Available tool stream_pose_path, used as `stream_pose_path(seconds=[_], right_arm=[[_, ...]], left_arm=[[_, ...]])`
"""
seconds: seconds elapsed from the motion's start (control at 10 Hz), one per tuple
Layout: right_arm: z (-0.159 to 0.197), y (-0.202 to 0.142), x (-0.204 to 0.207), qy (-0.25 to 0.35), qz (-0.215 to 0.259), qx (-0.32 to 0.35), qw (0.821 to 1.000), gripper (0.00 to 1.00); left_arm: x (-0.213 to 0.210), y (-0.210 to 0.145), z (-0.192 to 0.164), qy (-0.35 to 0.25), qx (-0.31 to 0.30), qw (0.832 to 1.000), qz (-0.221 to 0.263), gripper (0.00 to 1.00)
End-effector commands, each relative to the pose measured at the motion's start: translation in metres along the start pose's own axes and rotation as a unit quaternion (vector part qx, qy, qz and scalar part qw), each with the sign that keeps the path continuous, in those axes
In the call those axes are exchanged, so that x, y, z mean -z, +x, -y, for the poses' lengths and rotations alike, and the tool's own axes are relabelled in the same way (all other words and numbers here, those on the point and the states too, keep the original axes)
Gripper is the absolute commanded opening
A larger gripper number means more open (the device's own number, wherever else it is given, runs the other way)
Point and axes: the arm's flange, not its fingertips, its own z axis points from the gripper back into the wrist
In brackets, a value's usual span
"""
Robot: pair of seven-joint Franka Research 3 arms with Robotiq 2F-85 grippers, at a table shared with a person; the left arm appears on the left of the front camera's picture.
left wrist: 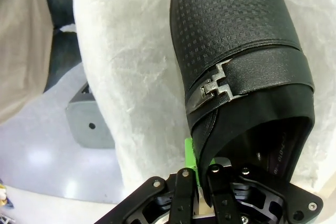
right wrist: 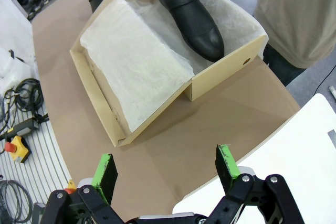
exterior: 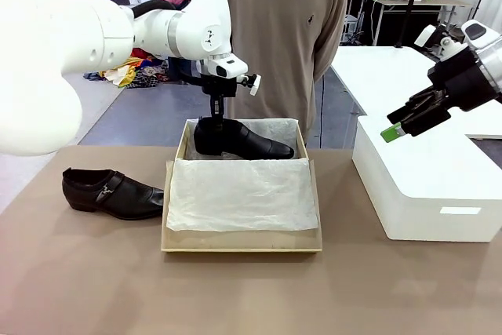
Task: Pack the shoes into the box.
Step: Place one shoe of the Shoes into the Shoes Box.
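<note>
One glossy black shoe hangs from my left gripper in the back part of the brown cardboard box, toe toward picture right, over white tissue paper. My left gripper holds it at the heel and is shut on the shoe's collar. In the left wrist view the collar edge sits between the fingers, with the buckle strap just beyond. The second shoe rests on the table left of the box. My right gripper hangs open in the air above the large white box, holding nothing.
A person in a beige sweater stands at the far edge behind the box. The white box takes up the table's right side. Off the table edge, cables and a yellow emergency-stop button lie on the floor.
</note>
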Motion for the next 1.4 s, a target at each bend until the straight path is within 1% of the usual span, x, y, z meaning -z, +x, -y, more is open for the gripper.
stream_pose_path(seconds=[0.0, 0.4, 0.6, 0.9, 1.0, 1.3], right_arm=[[0.003, 0.000, 0.002, 0.007, 0.016, -0.011, 1.000, 1.00], [0.003, 0.000, 0.002, 0.007, 0.016, -0.011, 1.000, 1.00], [0.003, 0.000, 0.002, 0.007, 0.016, -0.011, 1.000, 1.00], [0.003, 0.000, 0.002, 0.007, 0.016, -0.011, 1.000, 1.00], [0.003, 0.000, 0.002, 0.007, 0.016, -0.011, 1.000, 1.00], [0.003, 0.000, 0.002, 0.007, 0.016, -0.011, 1.000, 1.00]], left_arm=[[-0.003, -0.005, 0.014, -0.005, 0.014, 1.000, 0.010, 0.00], [0.006, -0.002, 0.020, -0.013, 0.011, 1.000, -0.002, 0.00], [0.008, -0.002, 0.024, -0.010, -0.006, 1.000, -0.009, 0.00], [0.008, -0.009, 0.027, 0.000, -0.028, 1.000, -0.004, 0.00], [0.007, -0.009, 0.027, -0.004, -0.030, 1.000, -0.001, 0.16], [0.002, -0.011, 0.028, -0.009, -0.034, 0.999, 0.003, 0.74]])
